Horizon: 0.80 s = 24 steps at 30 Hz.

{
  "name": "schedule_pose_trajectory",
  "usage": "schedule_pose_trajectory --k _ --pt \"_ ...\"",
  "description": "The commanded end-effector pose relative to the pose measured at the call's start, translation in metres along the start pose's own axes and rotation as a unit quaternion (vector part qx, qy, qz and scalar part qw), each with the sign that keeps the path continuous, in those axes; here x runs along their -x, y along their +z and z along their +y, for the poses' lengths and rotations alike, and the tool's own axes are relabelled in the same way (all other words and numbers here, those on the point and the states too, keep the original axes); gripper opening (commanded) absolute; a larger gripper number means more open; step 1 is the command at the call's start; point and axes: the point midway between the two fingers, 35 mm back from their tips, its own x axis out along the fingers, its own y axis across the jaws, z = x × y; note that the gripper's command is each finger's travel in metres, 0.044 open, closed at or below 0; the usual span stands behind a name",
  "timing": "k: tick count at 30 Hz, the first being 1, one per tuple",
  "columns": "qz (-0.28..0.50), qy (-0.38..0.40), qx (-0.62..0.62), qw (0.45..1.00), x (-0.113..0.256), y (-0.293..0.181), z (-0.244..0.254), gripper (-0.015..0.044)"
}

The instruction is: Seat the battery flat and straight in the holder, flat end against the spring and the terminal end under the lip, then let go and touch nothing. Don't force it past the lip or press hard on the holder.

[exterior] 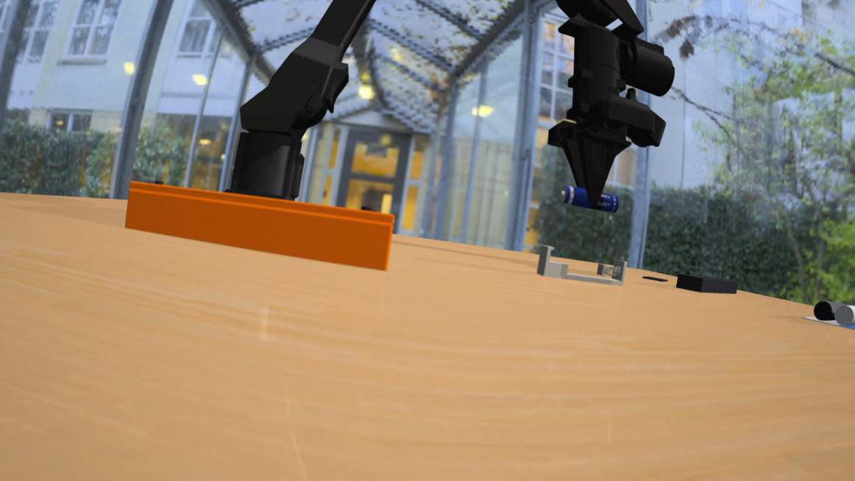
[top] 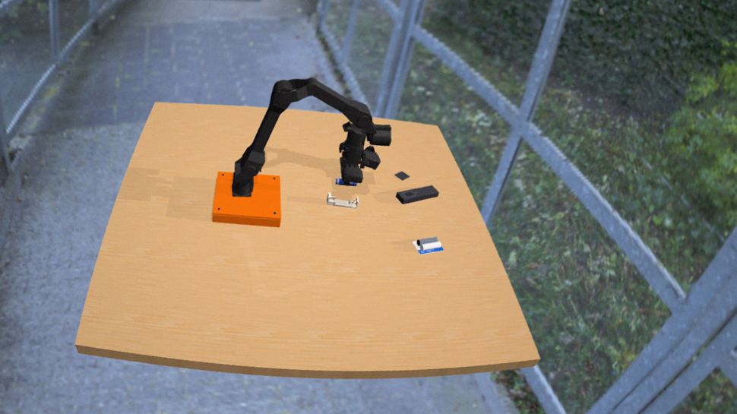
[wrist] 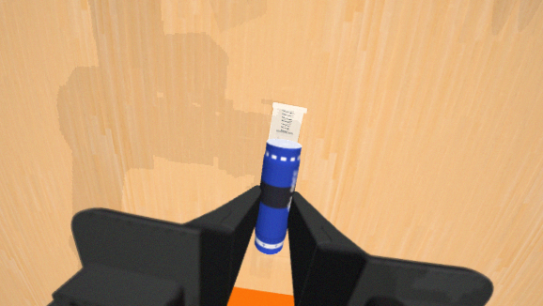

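My gripper (top: pixel 350 182) (exterior: pixel 594 200) (wrist: pixel 275 194) points down and is shut on the blue battery (top: pixel 339 181) (exterior: pixel 608 204) (wrist: pixel 280 171), gripping it across the dark band at its middle. The battery lies roughly level in the air, above table height. Its nubbed terminal end faces the arm's base and its flat end faces away. The pale holder (top: pixel 342 203) (exterior: pixel 553 268) (wrist: pixel 289 107) stands empty on the table, with its lipped wall on the base side and its coil spring (exterior: pixel 611 270) (wrist: pixel 287 120) at the far end. In the wrist view the battery hides the holder's lipped part.
The orange base plate (top: pixel 246 210) (exterior: pixel 257 232) (wrist: pixel 261 297) carries the arm. A black oblong block (top: pixel 418 194) (exterior: pixel 706 283) and a small dark square (top: pixel 402 176) (exterior: pixel 655 279) lie beyond the holder. Grey and white cylinders (top: pixel 431 244) (exterior: pixel 844 314) lie on a blue-and-white card.
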Motion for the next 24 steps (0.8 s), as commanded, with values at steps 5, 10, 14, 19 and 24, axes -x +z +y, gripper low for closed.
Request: schedule_pose_trajectory --k 5,10,14,19,24 --pt "0.011 0.000 -0.021 1.000 -0.004 0.001 0.001 0.0058" --pt "0.049 -0.001 -0.020 0.999 -0.016 -0.001 0.001 0.0058" --pt "0.080 -0.001 -0.019 0.997 -0.025 -0.002 0.001 0.0058" --pt "0.118 -0.002 -0.016 0.993 -0.036 -0.004 0.000 0.0058" --pt "0.136 -0.005 -0.014 0.991 -0.042 -0.005 0.000 0.0058"
